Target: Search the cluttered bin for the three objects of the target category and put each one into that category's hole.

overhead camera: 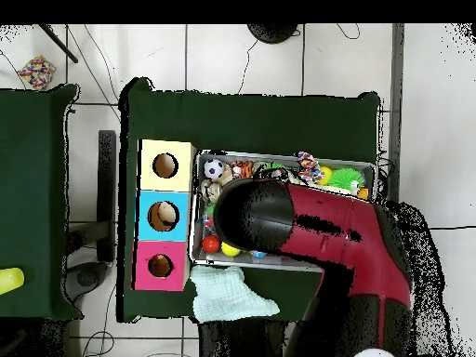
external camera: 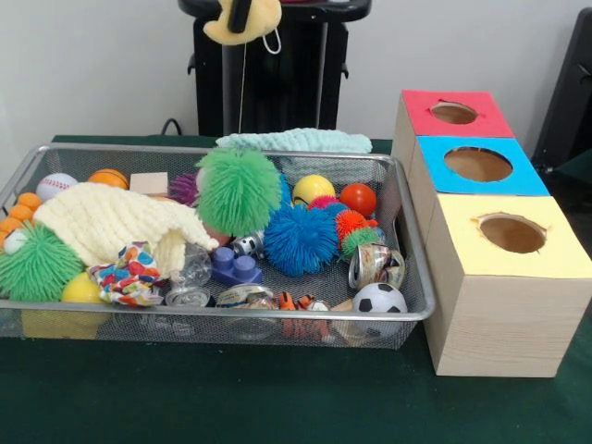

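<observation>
Wide shallow silver wire-mesh bin point(external camera: 407, 240) on green table, packed w/ clutter. Row of pale wooden boxes to its right in front view; target is round hole in the yellow top point(external camera: 511, 233), nearest camera, next to blue-topped hole point(external camera: 477, 164) and red-topped hole point(external camera: 453, 113).

Cloth candidates seen:
- small white polka-dot fabric piece point(external camera: 129, 275), front-left of bin, bunched against the rim, beside a clear crumpled plastic item point(external camera: 194, 268).
- large cream knitted cloth point(external camera: 116, 222), draped over left-centre contents.
- pale mint knitted cloth point(external camera: 294, 141), behind far rim; in overhead view it lies on the table outside the bin, robot side.

Handling (judgement): all three soft, light, limp, no fixed shape; not fragile, not slippery. Will sag and trail, may drag neighbours, e.g. green spiky puffer ball point(external camera: 238, 190) touching the cream cloth. Best to pinch a raised fold from above, near middle of bunch. Cream cloth looks big for the hole, so needs stuffing in.

Red and black arm point(overhead camera: 325, 232) covers bin centre in overhead view. Gripper: hidden under the arm, but visible at top of front view; nearly closed, holding a yellow plush toy.
</observation>
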